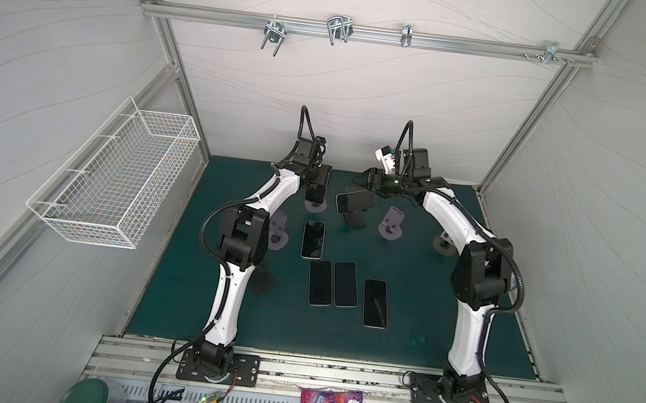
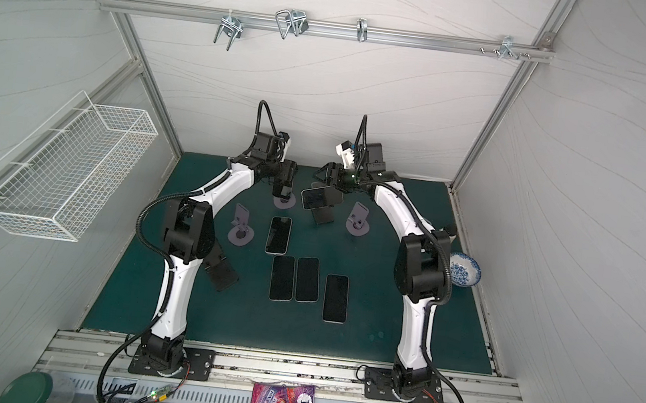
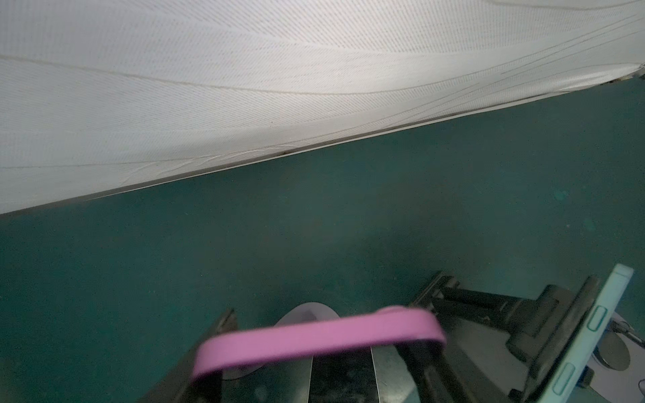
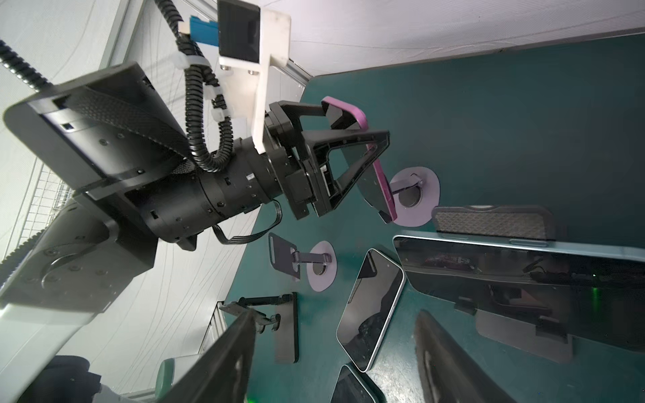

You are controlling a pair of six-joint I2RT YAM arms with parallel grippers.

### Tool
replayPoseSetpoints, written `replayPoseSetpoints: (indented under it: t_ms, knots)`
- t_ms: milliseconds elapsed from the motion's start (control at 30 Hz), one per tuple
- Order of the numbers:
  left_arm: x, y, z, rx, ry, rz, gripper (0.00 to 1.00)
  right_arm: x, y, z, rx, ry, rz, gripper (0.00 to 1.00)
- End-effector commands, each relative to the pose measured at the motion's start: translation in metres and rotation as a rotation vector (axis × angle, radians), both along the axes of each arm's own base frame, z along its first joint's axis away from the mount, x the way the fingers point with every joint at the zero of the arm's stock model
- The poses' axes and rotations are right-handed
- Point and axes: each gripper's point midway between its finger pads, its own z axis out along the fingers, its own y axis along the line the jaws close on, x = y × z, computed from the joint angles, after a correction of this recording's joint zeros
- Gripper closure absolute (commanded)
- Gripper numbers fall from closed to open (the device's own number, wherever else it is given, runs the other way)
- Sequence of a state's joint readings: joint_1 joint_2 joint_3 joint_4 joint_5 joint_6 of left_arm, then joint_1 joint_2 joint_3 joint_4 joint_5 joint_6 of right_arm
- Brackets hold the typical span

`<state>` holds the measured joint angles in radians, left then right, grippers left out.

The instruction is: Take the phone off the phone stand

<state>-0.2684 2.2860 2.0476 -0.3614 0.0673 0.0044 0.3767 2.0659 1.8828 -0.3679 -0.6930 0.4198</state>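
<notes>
Much of the pink-cased phone (image 4: 382, 174) is hidden. In both top views the left gripper (image 4: 361, 125) and its wrist cover all but a dark sliver of it. In the left wrist view only a blurred pink edge shows, crossing between the two black fingers (image 3: 218, 335). The cradle plate of the lilac stand (image 4: 415, 199) lies behind the phone, so whether the phone rests on it or hangs just clear cannot be told. A blue-patterned bowl (image 2: 463, 270) shows in a top view only, beside the right arm's elbow. The mat (image 1: 215, 315) is dark green and faintly speckled. The lilac stand has a flat round base with a hole and a thin hinged stem. Beside it a light-blue phone (image 4: 523, 265) sits sideways on a black stand (image 1: 357, 221) whose backplate has a diamond-grid texture. Four more phones (image 1: 321, 282) lie flat, their screens glossy and black. The pink-cased phone is a slim slab with rounded corners, a matte pink rim and a dark reflective face. It stands nearly upright at the far side of the mat, directly over the lilac base. The left gripper is clamped on it, one finger against each long side edge. The right gripper (image 1: 362, 181) hovers above the light-blue phone with its fingers spread and nothing between them.
</notes>
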Motion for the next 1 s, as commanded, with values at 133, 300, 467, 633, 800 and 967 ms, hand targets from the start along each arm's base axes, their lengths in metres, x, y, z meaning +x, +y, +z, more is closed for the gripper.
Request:
replayPoseSetpoints:
  t_ms: [133, 300, 467, 633, 800, 967]
  knots:
    - [0.009, 0.004, 0.075, -0.035, -0.151, 0.011, 0.52, 0.0, 0.004, 0.012, 0.009, -0.025, 0.013, 0.27]
    - [0.01, 0.006, 0.079, -0.036, -0.154, 0.014, 0.52, 0.002, 0.006, 0.009, 0.007, -0.019, 0.014, 0.27]
    - [0.009, 0.006, 0.08, -0.036, -0.153, 0.011, 0.52, 0.002, 0.007, 0.006, 0.009, -0.012, 0.019, 0.27]
    - [0.009, 0.005, 0.08, -0.042, -0.151, 0.012, 0.52, 0.001, 0.007, 0.008, 0.012, -0.015, 0.022, 0.27]
    - [0.008, 0.005, 0.089, -0.051, -0.168, 0.013, 0.52, -0.001, 0.006, 0.009, 0.012, -0.016, 0.025, 0.27]
    - [0.006, 0.006, 0.096, -0.058, -0.176, 0.014, 0.52, -0.002, 0.006, 0.012, 0.014, -0.019, 0.025, 0.27]
